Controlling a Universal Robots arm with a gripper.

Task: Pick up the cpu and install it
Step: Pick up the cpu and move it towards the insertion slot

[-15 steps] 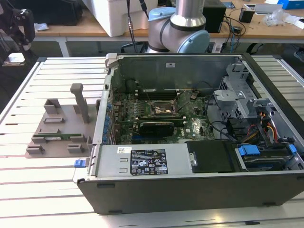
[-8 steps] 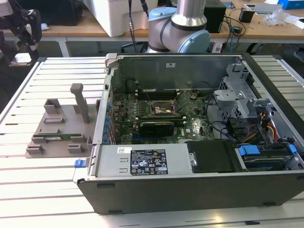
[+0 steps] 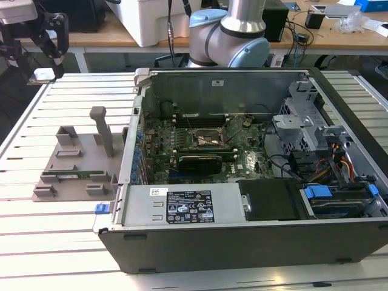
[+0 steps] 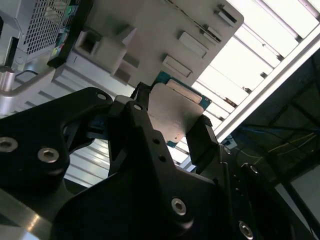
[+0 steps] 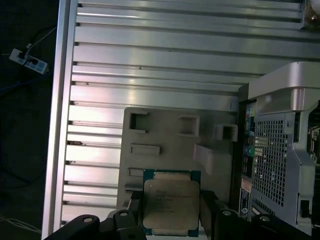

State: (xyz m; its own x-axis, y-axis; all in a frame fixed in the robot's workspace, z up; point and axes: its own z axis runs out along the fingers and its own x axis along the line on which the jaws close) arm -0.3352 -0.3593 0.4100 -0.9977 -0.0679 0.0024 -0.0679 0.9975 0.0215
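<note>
Well, we find the pincer (image 5: pixel 170 219) clamped on the cpu (image 5: pixel 170 204), gripping it by two opposite edges (silver lid toward the first wrist camera). We see it held clear of the slatted surface (image 5: pixel 150 55), seen against the grey holder tray (image 5: pixel 165 131), near the open computer case (image 3: pixel 230 248).

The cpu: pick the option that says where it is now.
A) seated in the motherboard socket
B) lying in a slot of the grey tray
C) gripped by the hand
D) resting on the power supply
C: in the first wrist view the hand grips the cpu by two opposite edges, and the grey tray lies behind it on the slatted table.
</note>
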